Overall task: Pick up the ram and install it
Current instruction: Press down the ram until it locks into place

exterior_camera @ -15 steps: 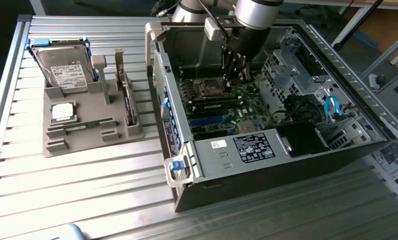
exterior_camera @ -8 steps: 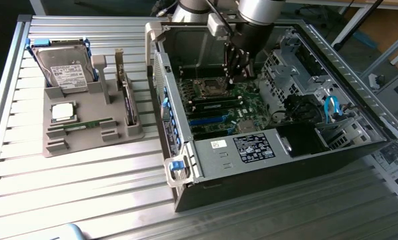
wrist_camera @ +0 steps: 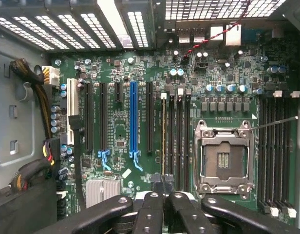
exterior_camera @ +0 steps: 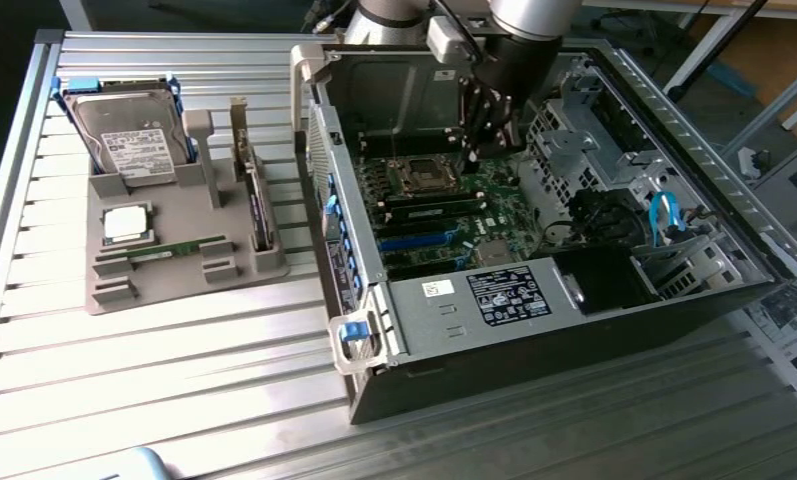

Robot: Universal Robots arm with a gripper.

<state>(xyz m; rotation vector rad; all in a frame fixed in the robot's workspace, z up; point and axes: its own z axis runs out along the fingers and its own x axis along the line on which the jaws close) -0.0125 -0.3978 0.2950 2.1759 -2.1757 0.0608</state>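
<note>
Slatted worktop (exterior_camera: 171, 380), read from the exterior view's left edge to its right. A grey fixture (exterior_camera: 118, 290) near the left edge keeps spare parts in set pockets so each can be reached at a known pose: 1 hard drive (exterior_camera: 131, 140) propped upright at the back, 1 CPU chip (exterior_camera: 127, 222) lying flat, 1 spare ram stick (exterior_camera: 171, 248) standing on its long edge toward the front, and 1 dark card (exterior_camera: 254, 195) standing on edge (type unclear). An open PC case (exterior_camera: 505, 340) lies on its side toward the right edge, side panel off, so the motherboard (exterior_camera: 438, 235) faces up for access from above. The ram (exterior_camera: 432, 207) stands edge-down in a slot just beside the 1 empty CPU socket (exterior_camera: 416, 175), prob. seated or nearly so. That makes 2 ram sticks in all. The gripper (exterior_camera: 488, 145) hangs inside the case above the board. In the wrist view, the gripper (wrist_camera: 163, 187) has its fingers pressed together with nothing clamped between them. Its tips line up with the end of the ram (wrist_camera: 163, 136), which fills the outermost slot of approx. 4 next to the CPU socket (wrist_camera: 223, 158). A second slot bank flanks the socket's far side, with no sticks in it.
</note>
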